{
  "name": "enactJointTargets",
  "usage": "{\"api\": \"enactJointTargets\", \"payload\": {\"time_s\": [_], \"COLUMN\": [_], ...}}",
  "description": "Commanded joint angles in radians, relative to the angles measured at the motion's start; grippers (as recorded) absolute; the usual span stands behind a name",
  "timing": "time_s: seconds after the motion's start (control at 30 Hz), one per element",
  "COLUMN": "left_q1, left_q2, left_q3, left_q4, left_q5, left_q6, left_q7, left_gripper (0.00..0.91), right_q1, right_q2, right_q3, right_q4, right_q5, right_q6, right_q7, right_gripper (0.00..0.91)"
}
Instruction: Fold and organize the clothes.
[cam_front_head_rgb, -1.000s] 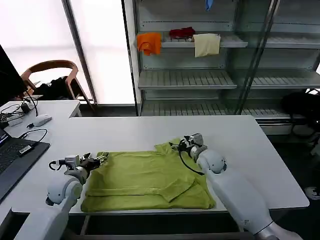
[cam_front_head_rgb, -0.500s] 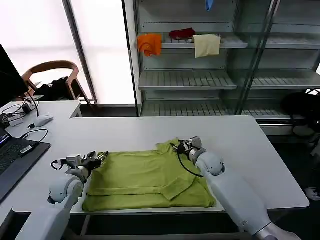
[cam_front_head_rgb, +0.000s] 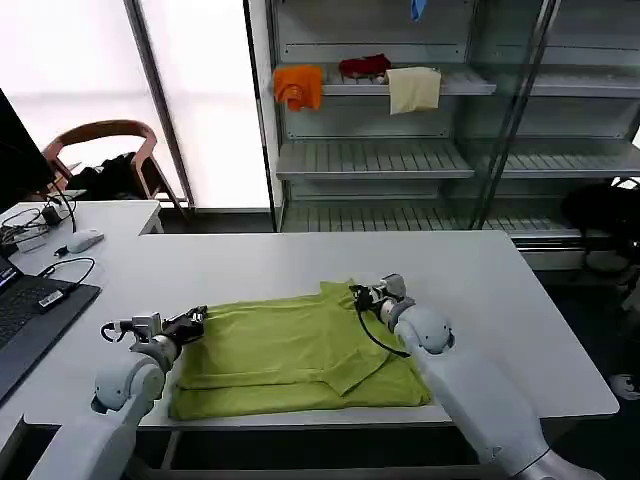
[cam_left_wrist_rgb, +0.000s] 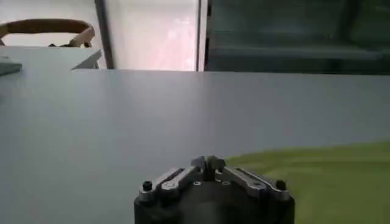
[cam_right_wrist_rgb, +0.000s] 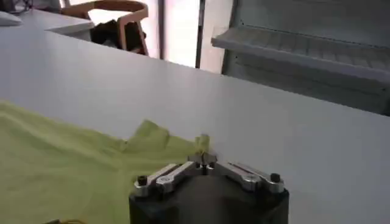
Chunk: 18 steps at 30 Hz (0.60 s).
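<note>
Strong daylight is thrown in from the window (cam_front_head_rgb: 195, 90) behind the table (cam_front_head_rgb: 250, 265), blown out to white. The tabletop is evenly lit, shadows kept faint. In both wrist views, the background is rendered soft and blurred.

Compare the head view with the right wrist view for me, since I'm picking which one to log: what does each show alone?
Head view alone: the whole folded T-shirt, the left tool at its edge, the laptop, and the cloths on the shelf. Right wrist view alone: a close look at a bit of green fabric pinched in the shut right tool. Both show: the shirt, the white table, the wooden chair and the shelving.
</note>
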Motion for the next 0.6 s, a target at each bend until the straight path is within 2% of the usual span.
{"api": "enactJointTargets", "payload": {"time_s": [0.03,0.2,0.6], "left_q1": [0.011,0.016,0.168], "left_q2": [0.005,0.022,0.064], "left_q3": [-0.007,-0.025,-0.113], "left_q4": [-0.062,-0.097,-0.265], "left_q5": [-0.010,-0.044,-0.063], "left_q6": [-0.034,-0.091,-0.069], "left_q7": [0.002,-0.005,-0.030], "left_gripper": [0.000,0.000,0.000], "right_q1": [-0.015,-0.038,-0.143], "right_q2": [-0.008,-0.034,-0.108], "right_q3": [0.003,0.012,0.060], "right_q4": [0.077,0.139,0.280], "right_q5": [0.025,0.042,0.096], "right_q6": [0.003,0.043,0.052], "right_q7": [0.018,0.032,0.046], "right_gripper": [0.000,0.000,0.000]}}
